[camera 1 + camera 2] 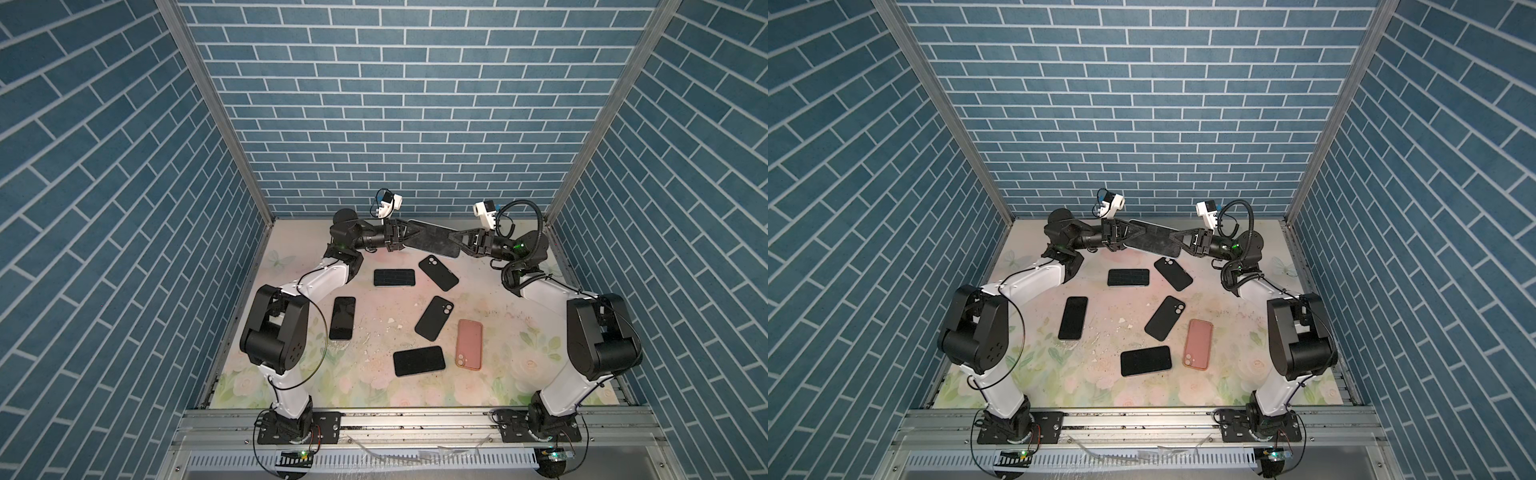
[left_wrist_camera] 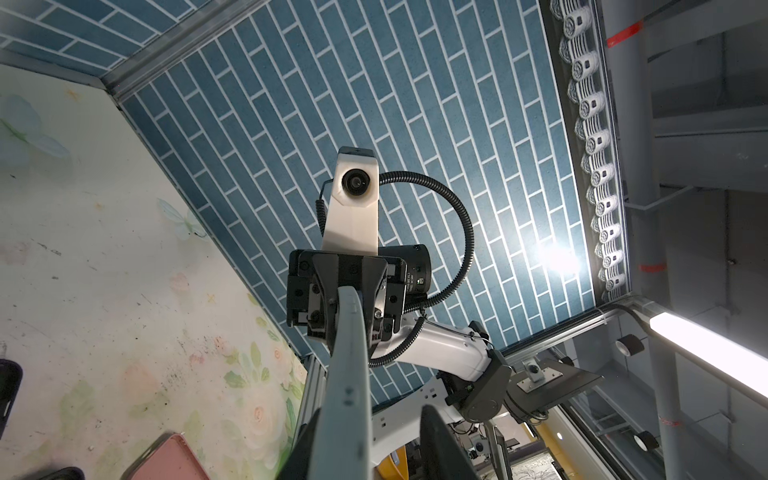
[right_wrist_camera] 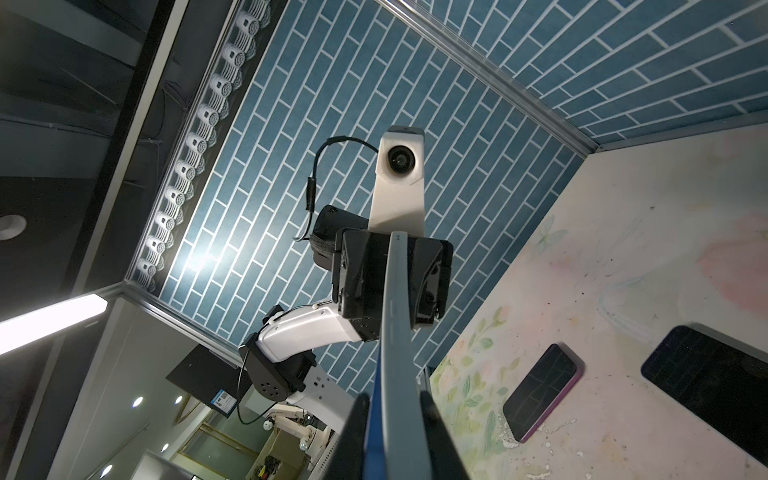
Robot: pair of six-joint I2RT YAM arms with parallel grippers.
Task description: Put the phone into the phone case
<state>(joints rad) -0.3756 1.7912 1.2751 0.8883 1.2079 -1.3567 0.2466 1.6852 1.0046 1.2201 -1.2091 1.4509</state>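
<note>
A dark phone with a pale grey rim (image 1: 434,243) (image 1: 1154,243) hangs in the air at the back of the table, bridging my two grippers. In both top views my left gripper (image 1: 415,235) (image 1: 1136,235) is at its left end and my right gripper (image 1: 451,240) (image 1: 1171,240) at its right end. Seen from the left wrist, the phone's edge (image 2: 349,374) lies against one finger while the other finger stands apart, so the left gripper (image 2: 372,424) is open. In the right wrist view both fingers press the phone (image 3: 395,332); the right gripper (image 3: 392,403) is shut on it. A pink phone case (image 1: 469,343) lies open side up at the front right.
On the floral mat (image 1: 374,390) lie two black cases (image 1: 438,272) (image 1: 434,318) and three dark phones (image 1: 394,277) (image 1: 343,318) (image 1: 419,360). White crumbs (image 1: 390,321) dot the middle. Blue brick walls (image 1: 374,124) close the back and sides.
</note>
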